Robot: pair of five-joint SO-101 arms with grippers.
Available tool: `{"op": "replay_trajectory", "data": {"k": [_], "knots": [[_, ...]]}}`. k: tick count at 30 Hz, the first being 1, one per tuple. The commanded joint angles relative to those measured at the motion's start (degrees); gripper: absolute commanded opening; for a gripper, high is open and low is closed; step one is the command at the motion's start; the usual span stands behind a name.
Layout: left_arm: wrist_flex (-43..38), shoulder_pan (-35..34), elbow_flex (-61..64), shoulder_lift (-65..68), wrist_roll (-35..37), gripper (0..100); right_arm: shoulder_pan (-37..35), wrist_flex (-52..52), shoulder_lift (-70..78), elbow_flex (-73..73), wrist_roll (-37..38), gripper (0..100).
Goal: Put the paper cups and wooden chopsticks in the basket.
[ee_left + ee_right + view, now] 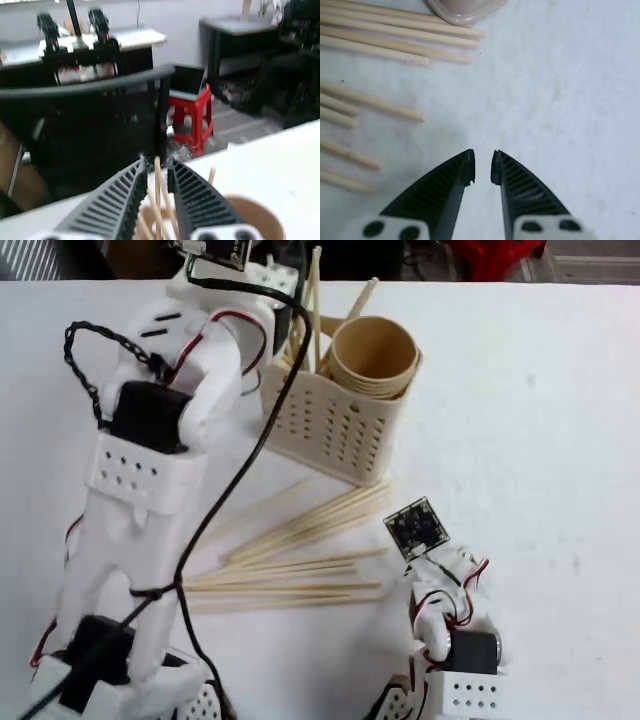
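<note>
I read the left gripper (156, 167) as released: its jaws are narrowly parted above the basket (335, 425), and one upright chopstick (158, 185) stands in the gap with space on both sides. The stacked cups (375, 355) sit in the basket's right half. Several sticks (315, 300) stand in its left half, leaning out past the rim. The basket stands at the far middle of the table (540, 440). The remaining chopsticks (290, 565) lie fanned on the table just in front of the basket, between the two arms. I see the right gripper (483, 167) low over bare table near their tips – jaws slightly apart, holding nothing, touching no stick.
</note>
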Motion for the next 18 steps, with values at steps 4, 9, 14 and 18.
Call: {"op": "replay_trajectory", "data": {"k": [4,9,14,18], "knots": [[29.7,-0.6,-2.4,-7.5,-4.9,9,-0.3,-0.5,-0.4,0.5,0.4,7.0],[42.8,-0.6,5.4,-8.0,-14.6,9,-0.3,-0.5,-0.4,0.5,0.4,7.0],[35.3,-1.0,31.5,-8.0,-21.1,9,-0.3,-0.5,-0.4,0.5,0.4,7.0],[16.4,-4.5,48.9,-7.5,-26.1,9,-0.3,-0.5,-0.4,0.5,0.4,7.0]]}}
